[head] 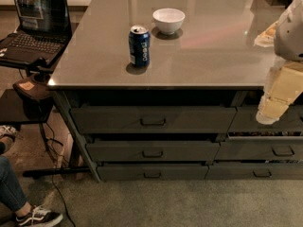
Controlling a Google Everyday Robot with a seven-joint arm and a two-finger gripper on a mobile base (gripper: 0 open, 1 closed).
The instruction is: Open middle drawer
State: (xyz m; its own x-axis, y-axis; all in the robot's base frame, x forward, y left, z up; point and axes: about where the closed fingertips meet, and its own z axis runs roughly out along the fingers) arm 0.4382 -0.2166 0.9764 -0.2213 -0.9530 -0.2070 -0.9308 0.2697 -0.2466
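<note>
Far left, beside the worktop (213, 56), a laptop (35, 25); on the worktop, a blue can (139, 45) and a white bowl (168, 20). Below these, the middle drawer (189, 151) of the left stack, long axis running left to right, handle (152, 153) at centre, front looking closed. Far right and higher, the claw (270, 112) — spread wide open. Lies up and right of the handle — so probably a reach down and leftward.
</note>
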